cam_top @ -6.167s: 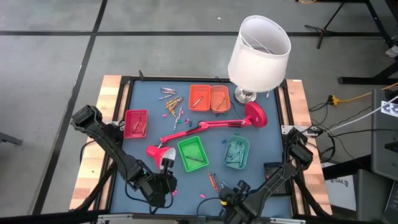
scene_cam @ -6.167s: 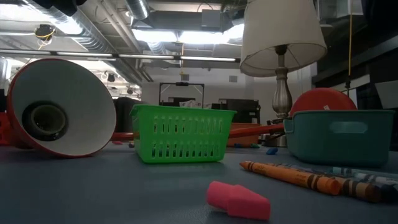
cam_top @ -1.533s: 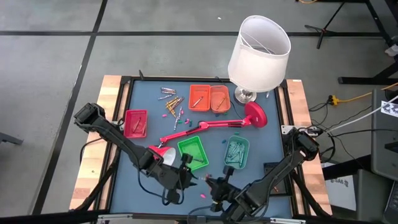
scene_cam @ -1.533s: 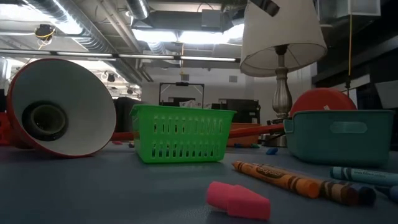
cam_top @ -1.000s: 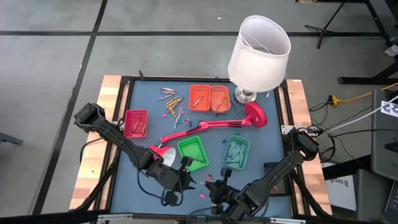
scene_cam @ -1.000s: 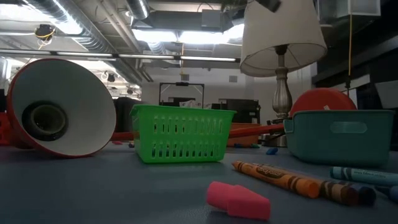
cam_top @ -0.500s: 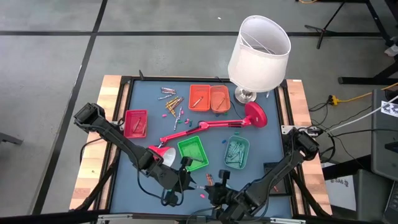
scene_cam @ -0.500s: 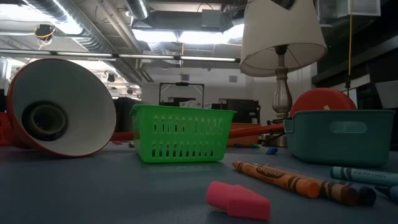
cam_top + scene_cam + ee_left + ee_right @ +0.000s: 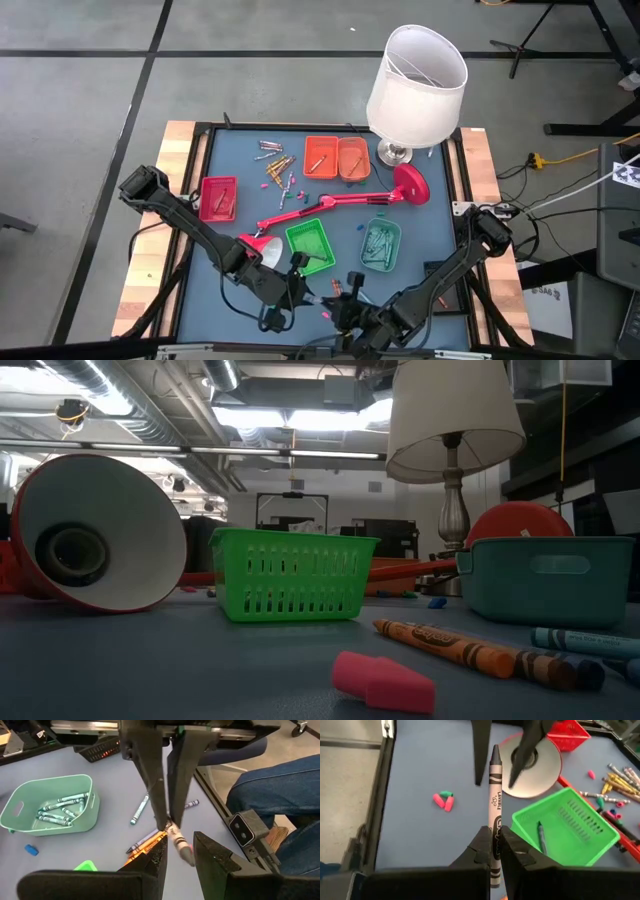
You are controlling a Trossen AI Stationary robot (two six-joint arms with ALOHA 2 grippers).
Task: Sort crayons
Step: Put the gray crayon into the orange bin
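My right gripper (image 9: pixel 493 834) is shut on a grey crayon (image 9: pixel 494 795) above the table's near edge, also in the high view (image 9: pixel 336 292). My left gripper (image 9: pixel 180 843) is open right beside it (image 9: pixel 304 285). Its fingers (image 9: pixel 480 750) stand on either side of the crayon's pointed end without touching it. The crayon's end (image 9: pixel 183 850) shows between them in the left wrist view. Loose crayons lie below (image 9: pixel 150 840) and in a far pile (image 9: pixel 276 166). My right gripper pinches the grey crayon between its two fingers, on the wrapper below its middle (image 9: pixel 493 826). The crayon lies along the fingers and sticks out past their ends toward my left gripper. It is lifted clear of the table.
Red (image 9: pixel 218 198), green (image 9: pixel 308 246), teal (image 9: pixel 380 243) and two orange trays (image 9: pixel 337 157) stand on the mat. A red desk lamp (image 9: pixel 330 205) lies across it, and a white-shade lamp (image 9: pixel 415 80) stands far right. A pink eraser (image 9: pixel 383 682) lies near. A person's legs (image 9: pixel 280 790) are beyond the edge.
My right gripper, now shut on the grey crayon, has risen and moved toward my left gripper. The crayon is now lifted clear of the table.
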